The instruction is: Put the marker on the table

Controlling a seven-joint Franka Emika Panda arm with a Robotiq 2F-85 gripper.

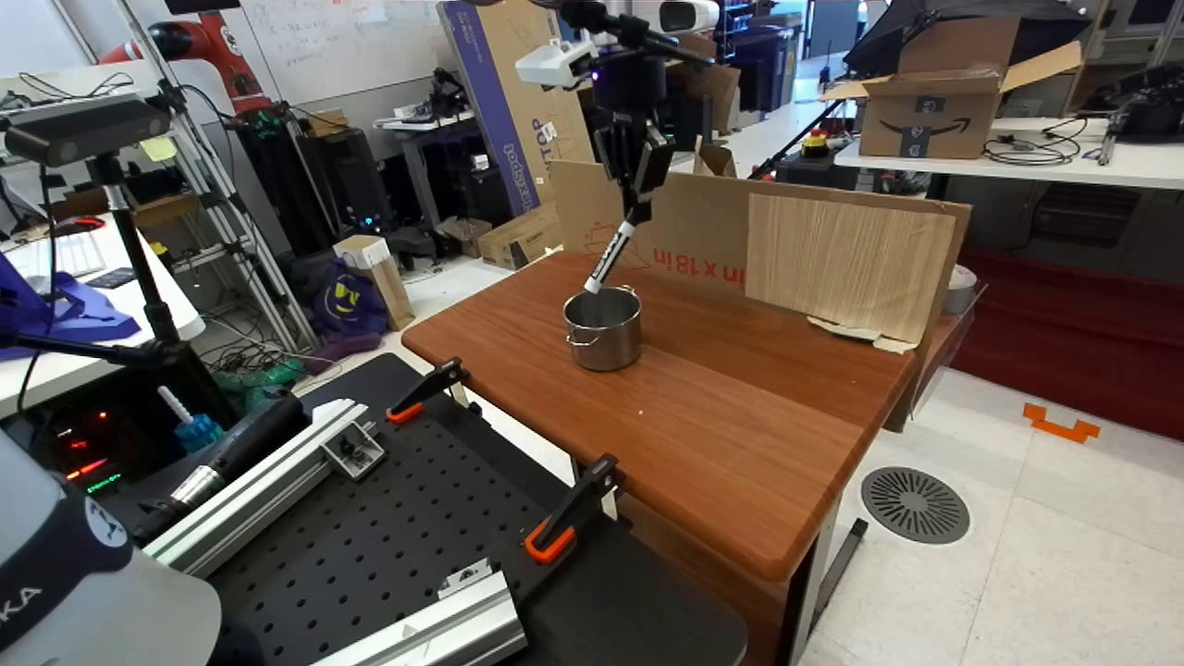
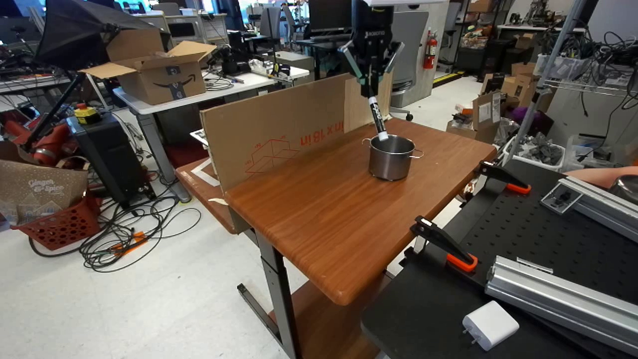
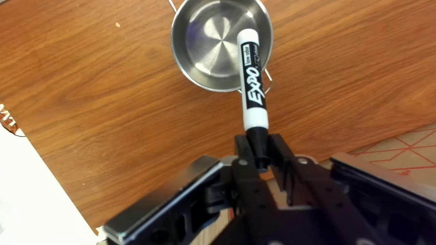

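The marker is a white and black Expo pen, seen in both exterior views [image 1: 611,257] [image 2: 378,118] and in the wrist view [image 3: 252,78]. My gripper [image 1: 636,211] is shut on its black cap end, as the wrist view [image 3: 258,146] shows; it also shows in an exterior view [image 2: 369,92]. The marker hangs tilted, white end down, over the opening of the grey metal cup [image 1: 606,347] [image 2: 390,164] [image 3: 185,64]. I cannot tell whether its lower end dips below the rim. The reddish-brown table [image 1: 721,416] [image 2: 309,214] [image 3: 136,136] lies under the cup.
A cardboard panel [image 1: 689,217] [image 2: 279,129] stands along the table's far edge. The cup has wire handles on its sides. A black perforated board [image 1: 370,527] with metal rails [image 2: 563,304] and orange-black clamps [image 1: 578,509] adjoins the table's near side.
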